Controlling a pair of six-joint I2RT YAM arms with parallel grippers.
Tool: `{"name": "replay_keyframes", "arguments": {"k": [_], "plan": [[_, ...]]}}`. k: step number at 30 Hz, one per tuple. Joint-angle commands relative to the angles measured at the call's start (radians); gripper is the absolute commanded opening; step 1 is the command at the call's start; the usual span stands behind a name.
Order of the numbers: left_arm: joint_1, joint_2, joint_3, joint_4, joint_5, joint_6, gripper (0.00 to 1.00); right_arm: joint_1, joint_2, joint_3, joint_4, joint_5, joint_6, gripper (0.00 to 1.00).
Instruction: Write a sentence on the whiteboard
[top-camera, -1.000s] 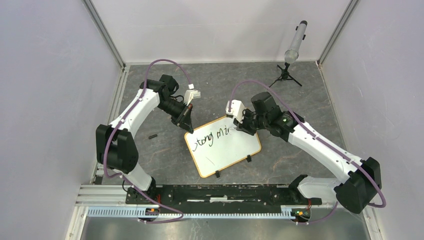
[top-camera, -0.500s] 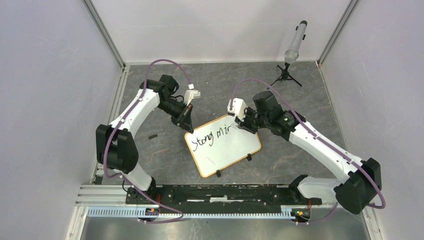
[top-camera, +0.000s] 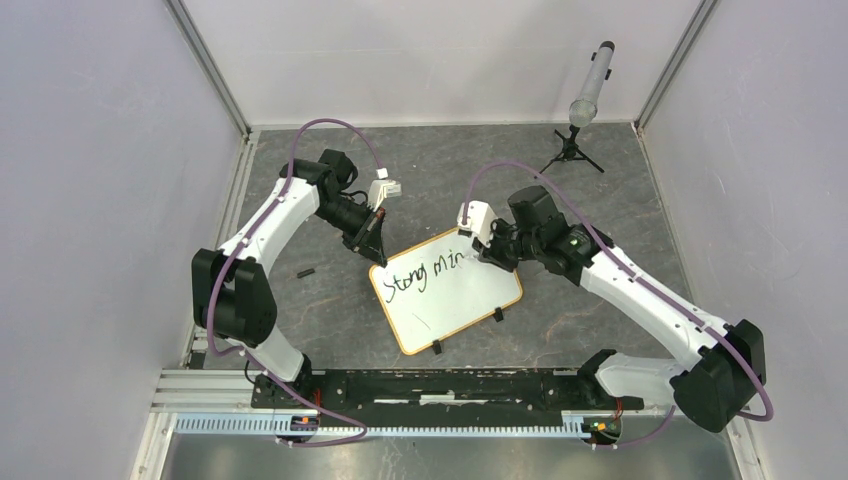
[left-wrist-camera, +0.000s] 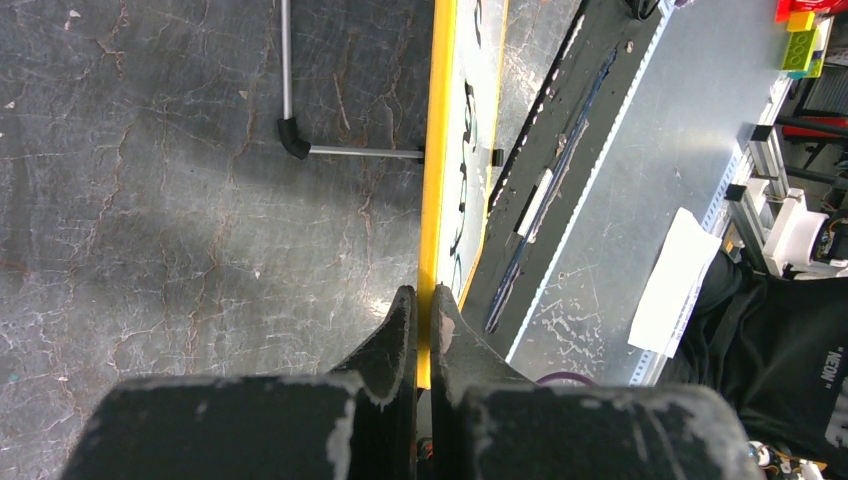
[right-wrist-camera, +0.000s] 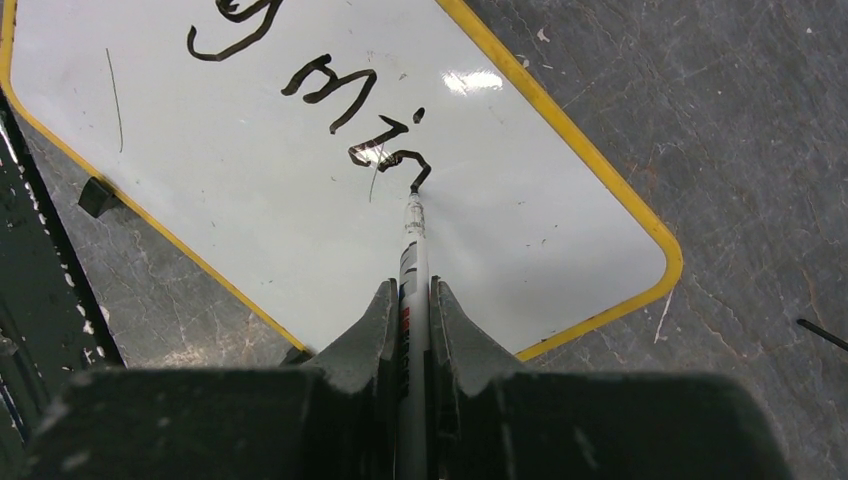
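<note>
Orange-framed whiteboard (top-camera: 455, 300) sat mid-tabletop (top-camera: 330, 310), skewed, with its feet toward 5 o'clock. Left end effector (top-camera: 376, 250) was fully closed on the frame at the board's 10 o'clock corner, evidently to steady it against writing pressure. Right end effector (right-wrist-camera: 411, 295), clamped on a marker (right-wrist-camera: 411, 235), held the tip on the board beside "min", toward 1 o'clock. Sentence judged unfinished.

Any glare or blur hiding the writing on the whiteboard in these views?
Right wrist: two small glare spots on the whiteboard, one near its far edge, beside the strokes, one on the last strokes; ink and marker sharp, right gripper body blurred. Left wrist: board edge-on, writing unreadable; sheen on the table. Top external: even light, soft shadows, text small.
</note>
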Motion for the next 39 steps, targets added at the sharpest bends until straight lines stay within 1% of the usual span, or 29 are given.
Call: {"name": "replay_keyframes", "arguments": {"k": [1, 6, 17, 28, 39], "plan": [[0.005, 0.009, 0.001, 0.026, -0.026, 0.005, 0.03, -0.002, -0.033, 0.027, -0.011, -0.028, -0.007, 0.0], [0.005, 0.007, 0.002, 0.026, -0.023, 0.003, 0.02, -0.009, -0.051, 0.045, 0.005, -0.004, 0.019, 0.0], [0.004, 0.006, -0.001, 0.025, -0.023, 0.006, 0.02, -0.015, -0.015, 0.046, 0.028, 0.073, 0.016, 0.0], [0.005, 0.011, -0.003, 0.026, -0.023, 0.01, 0.02, -0.014, 0.008, 0.06, 0.065, 0.065, 0.019, 0.0], [0.005, 0.012, -0.007, 0.026, -0.026, 0.014, 0.02, -0.011, 0.012, 0.043, 0.039, 0.01, 0.015, 0.0]]}}
